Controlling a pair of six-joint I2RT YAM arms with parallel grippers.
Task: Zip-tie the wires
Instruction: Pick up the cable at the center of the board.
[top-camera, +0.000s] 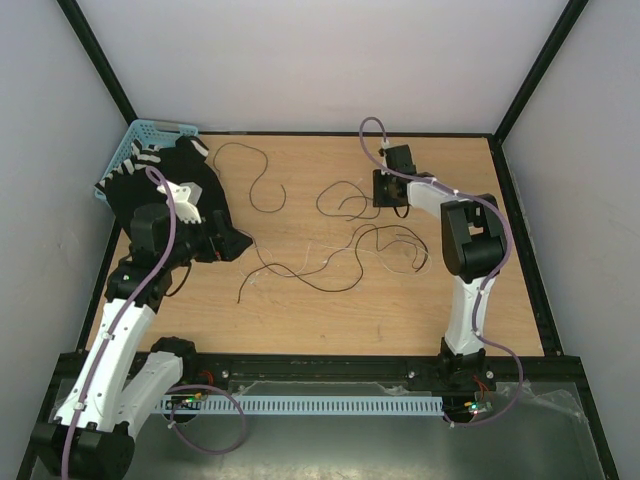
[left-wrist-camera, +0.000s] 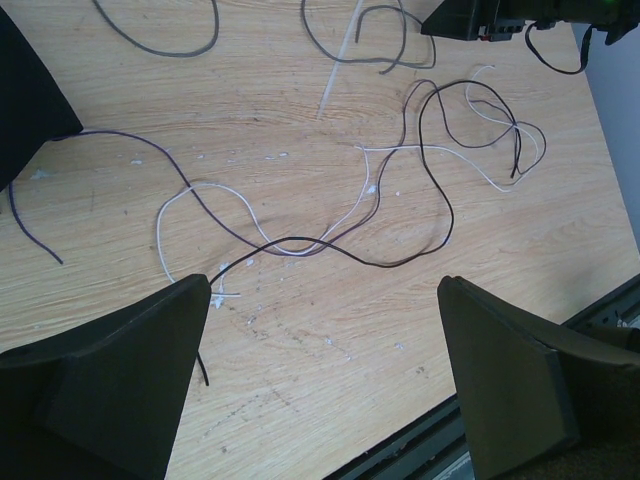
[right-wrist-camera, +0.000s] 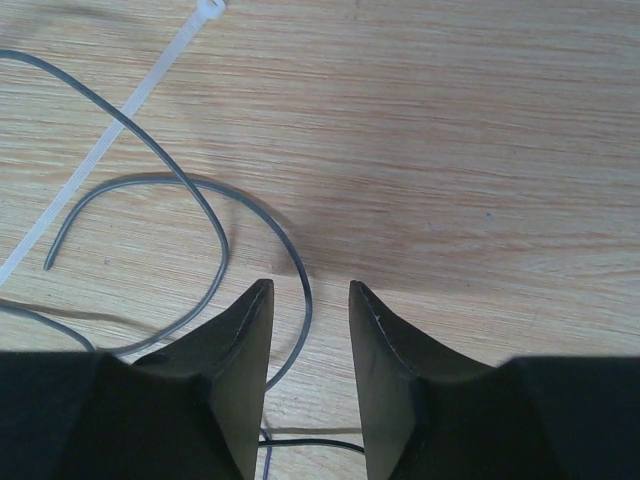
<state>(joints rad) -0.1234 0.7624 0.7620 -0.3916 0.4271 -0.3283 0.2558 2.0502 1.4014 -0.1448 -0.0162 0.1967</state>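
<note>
Mostly the wires (top-camera: 330, 265) lie loose and tangled on the table (top-camera: 400, 315), between the two arms. The left claw (left-wrist-camera: 325, 290) hangs over them, spread wide and holding nothing. The right claw (right-wrist-camera: 310, 290) sits low with a narrow, empty gap. The striped black cloth hides what the blue basket (top-camera: 150, 128) holds.
</note>
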